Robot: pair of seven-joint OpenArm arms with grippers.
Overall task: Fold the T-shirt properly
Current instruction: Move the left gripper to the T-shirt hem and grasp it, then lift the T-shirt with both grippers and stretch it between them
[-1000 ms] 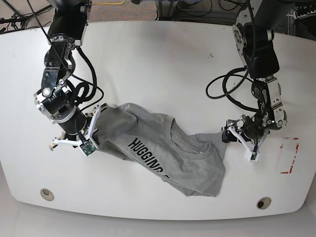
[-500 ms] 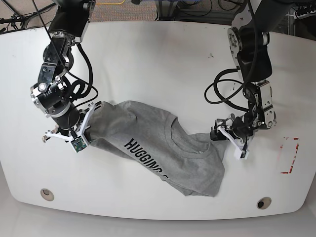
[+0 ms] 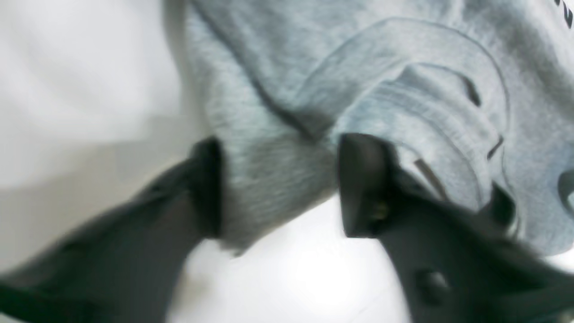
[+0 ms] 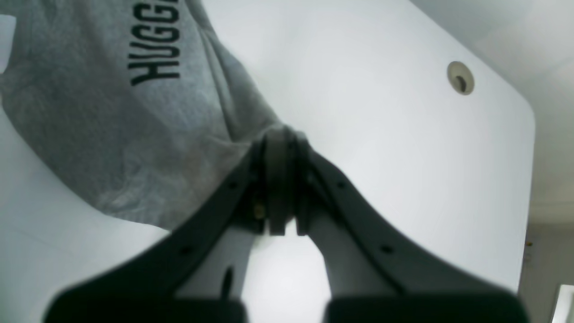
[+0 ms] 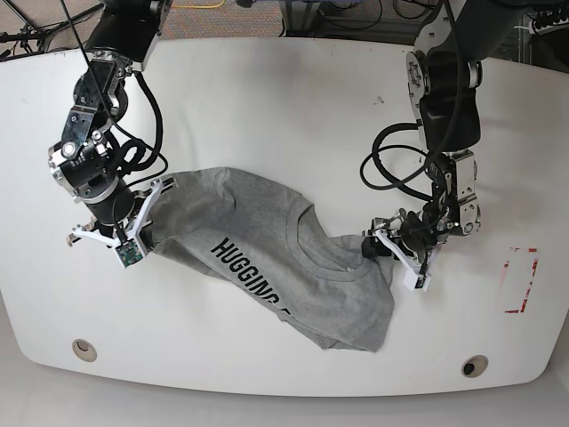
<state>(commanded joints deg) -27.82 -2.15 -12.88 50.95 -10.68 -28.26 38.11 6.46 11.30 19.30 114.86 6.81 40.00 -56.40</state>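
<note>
The right arm's black two-fingered tool (image 4: pixel 280 179) is clenched tight on a pinched ridge of the large heather-grey cotton T-shirt (image 5: pixel 267 258); in its wrist view the fingers meet with only a thin fold of cloth between them. The left arm's black tool (image 3: pixel 278 188) has its fingers standing apart with a band of grey fabric lying between them, though whether they press on it or merely straddle it I cannot tell (that view is blurred).

Outward from both tools, the shirt lies bunched and skewed across the middle of the white table (image 5: pixel 284 98), stretched between the two arms, its lower corner trailing toward the table's front edge.

I judge the garment light, limp and floppy: it will sag and crease wherever it is unsupported, and it slides easily on the smooth table. Hems, shoulder seams and the thicker ribbed collar (image 3: pixel 403 85) look like the firmest places to take hold, since a single layer might slip out.

Its visible face carries black lettering (image 5: pixel 244 267) reading "HUGGING", running diagonally, with the crew neck opening just beside it.
</note>
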